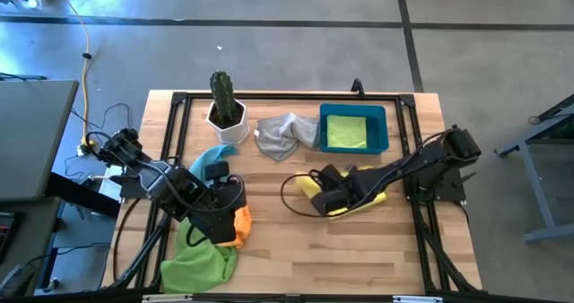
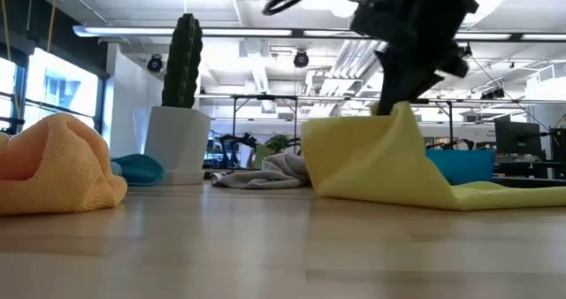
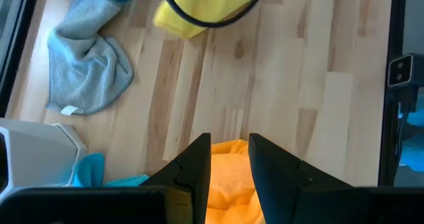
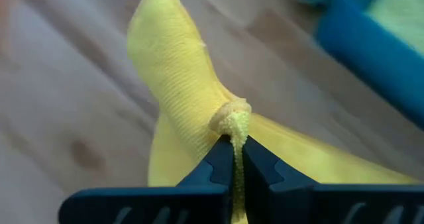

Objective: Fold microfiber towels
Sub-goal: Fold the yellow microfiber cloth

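My right gripper (image 1: 325, 200) is shut on the yellow towel (image 1: 366, 201) at mid-table, right of centre. The towel rises to a peak under the gripper (image 2: 398, 104), and its remaining part lies on the table (image 2: 495, 193). My left gripper (image 1: 231, 215) is open above the crumpled orange towel (image 3: 228, 177), and I cannot tell if it touches it. A lime green towel (image 1: 202, 260) lies at the near left. A light blue towel (image 1: 208, 158) and a grey towel (image 1: 282, 133) lie crumpled farther back. A second lime green towel (image 1: 346, 131) lies flat in the blue bin. My right gripper pinches a bunched fold of the yellow towel (image 4: 232, 114) between its two fingertips, slanting down from above. The fold is drawn up into a peak (image 2: 402, 122). The cloth slopes down from it, and its lower part rests on the table.
A cactus in a white pot (image 1: 224, 106) stands at the far left. The blue bin (image 1: 387, 133) stands at the far right, close behind the yellow towel. Bare wood lies near the front edge, at the middle and right.
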